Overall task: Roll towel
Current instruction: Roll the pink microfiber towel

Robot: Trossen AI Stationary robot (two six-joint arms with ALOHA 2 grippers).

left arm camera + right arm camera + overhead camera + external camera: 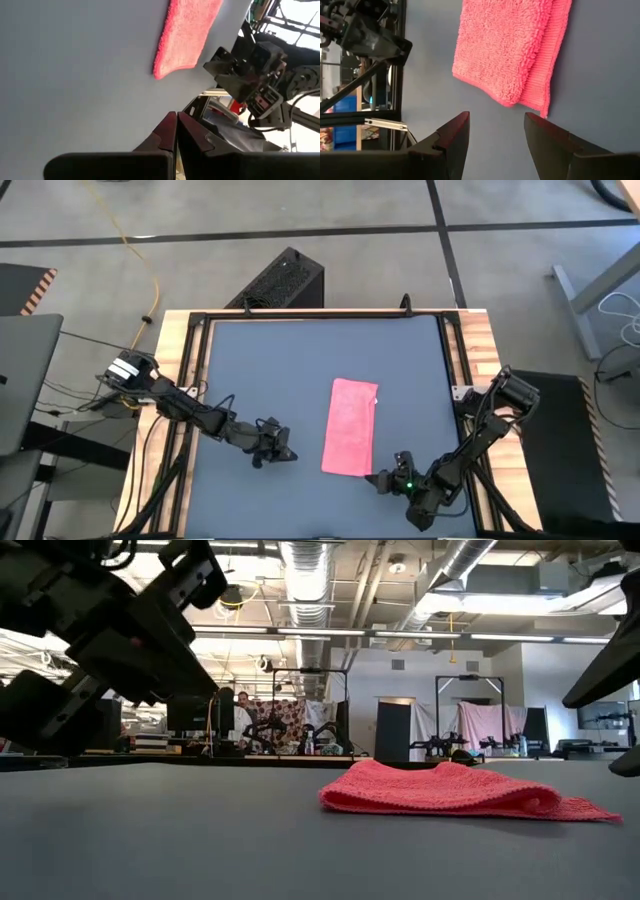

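The towel [351, 427] lies flat on the tabletop [270, 370], right of centre and about midway between the near and far edges. It is folded into a narrow strip whose long axis runs from the near edge toward the far edge. In the right wrist view the fold shows as two layers, a fluffy upper one [502, 47] lying over a thinner ribbed one that sticks out along one long side.

The right pincer [382, 480] is the nearer one. It sits just beside the towel's near right corner, apart from the cloth, fingers spread and holding nothing. From this pincer the towel stretches away toward the far edge, so its short near end is the closest part. A roll started from that end would run along the strip's length, and the right arm seems better placed to begin it.

The left pincer [279, 452] waits near the middle of the tabletop, left of the towel and clearly apart from it, fingers pressed together and empty.

From table height the towel [455, 790] shows only as a low hump, so its far end and the lie of the layers are hidden there. Whether the near edge is lifted enough to get a finger under cannot be made out.
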